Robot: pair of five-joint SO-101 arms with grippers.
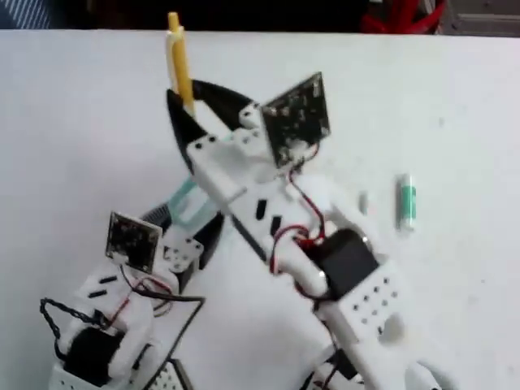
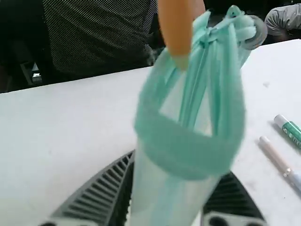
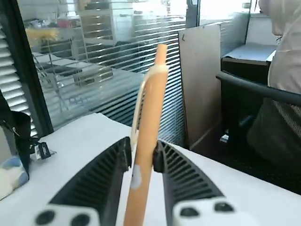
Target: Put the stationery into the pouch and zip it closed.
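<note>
A yellow pen (image 1: 175, 57) is held upright in my right gripper (image 1: 193, 104), which is shut on it over the back left part of the white table; the right wrist view shows the pen (image 3: 150, 103) pinched between the black fingers (image 3: 101, 181). My left gripper (image 1: 185, 213) is shut on the teal pouch (image 1: 188, 199) just below and nearer the front edge. In the left wrist view the pouch (image 2: 188, 150) stands between the fingers (image 2: 101, 193) with its zipper side facing up, and the pen's tip (image 2: 178, 23) hangs right at its top end.
A green-and-white stick (image 1: 406, 201) lies on the table (image 1: 81, 122) to the right, with a thin white pen (image 1: 363, 201) beside it; both appear in the left wrist view, the stick (image 2: 289, 130) and the white pen (image 2: 276, 156).
</note>
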